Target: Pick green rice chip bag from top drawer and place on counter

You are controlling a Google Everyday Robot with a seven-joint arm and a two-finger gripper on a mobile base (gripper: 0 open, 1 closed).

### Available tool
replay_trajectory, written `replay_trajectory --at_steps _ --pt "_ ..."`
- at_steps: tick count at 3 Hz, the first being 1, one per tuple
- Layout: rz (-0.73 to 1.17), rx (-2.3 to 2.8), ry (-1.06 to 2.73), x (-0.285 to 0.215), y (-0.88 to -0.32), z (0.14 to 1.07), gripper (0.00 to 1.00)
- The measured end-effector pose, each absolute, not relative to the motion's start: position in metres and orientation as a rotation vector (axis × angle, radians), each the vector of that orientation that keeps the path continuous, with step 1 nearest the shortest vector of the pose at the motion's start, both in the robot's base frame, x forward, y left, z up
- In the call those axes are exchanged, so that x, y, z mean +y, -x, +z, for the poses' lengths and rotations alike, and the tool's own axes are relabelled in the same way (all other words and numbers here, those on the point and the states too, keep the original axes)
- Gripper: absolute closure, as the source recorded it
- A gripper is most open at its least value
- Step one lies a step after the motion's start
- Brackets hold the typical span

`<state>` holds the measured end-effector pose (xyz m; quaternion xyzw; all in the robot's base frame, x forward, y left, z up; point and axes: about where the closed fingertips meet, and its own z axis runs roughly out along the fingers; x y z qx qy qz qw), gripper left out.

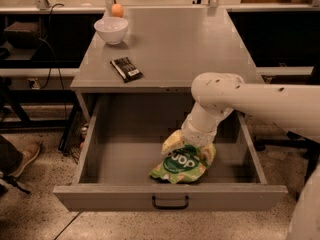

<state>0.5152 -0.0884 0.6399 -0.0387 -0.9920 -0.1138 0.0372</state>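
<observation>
The green rice chip bag [183,164] is in the open top drawer [125,154], right of centre near the front panel. It is tilted, with its crumpled top end drawn up and its logo facing me. My gripper [194,143] reaches down into the drawer from the right on the white arm [225,96]. It is wide open, just starting to close on the bag's top end, largely hidden behind the wrist. The counter [175,44] is the grey cabinet top just behind the drawer.
On the counter stand a white bowl [111,30] at the back left, an orange ball [117,10] behind it, and a small black wrapper [126,68] near the front left. The drawer handle [170,202] is at the front centre. A shoe [25,156] is on the floor at left.
</observation>
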Motion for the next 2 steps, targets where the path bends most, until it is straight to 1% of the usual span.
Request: replay_trajectory --at_steps 2 --pt "-0.341 -2.989 0.229 -0.0782 -0.5132 0.6164 0.65"
